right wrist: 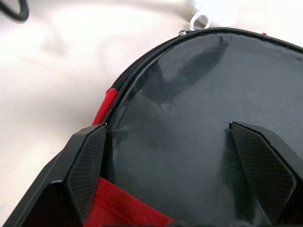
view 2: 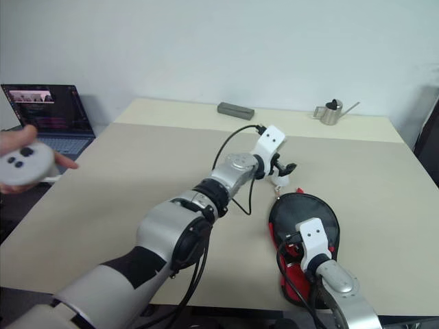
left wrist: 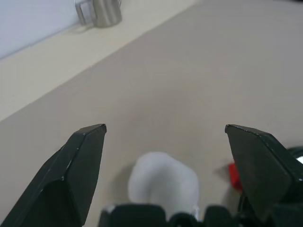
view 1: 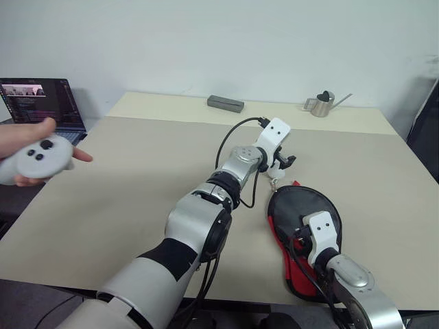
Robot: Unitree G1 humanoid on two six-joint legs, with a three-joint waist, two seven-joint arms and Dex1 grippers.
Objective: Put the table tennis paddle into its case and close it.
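- Left gripper (left wrist: 163,135) reaches out level over the table (view 1: 123,199), fingers wide apart, nothing held, white pom-pom (left wrist: 163,187) just under it at the case's top.
- Right gripper (right wrist: 168,137) spread wide, empty, low over case (view 1: 302,212).
- Case flat near table's front edge; black cover lying over it.

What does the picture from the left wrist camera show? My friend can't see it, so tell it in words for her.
The left claw is open above a white fluffy pom-pom on a beige table. A metal watering can stands near the table's far edge.
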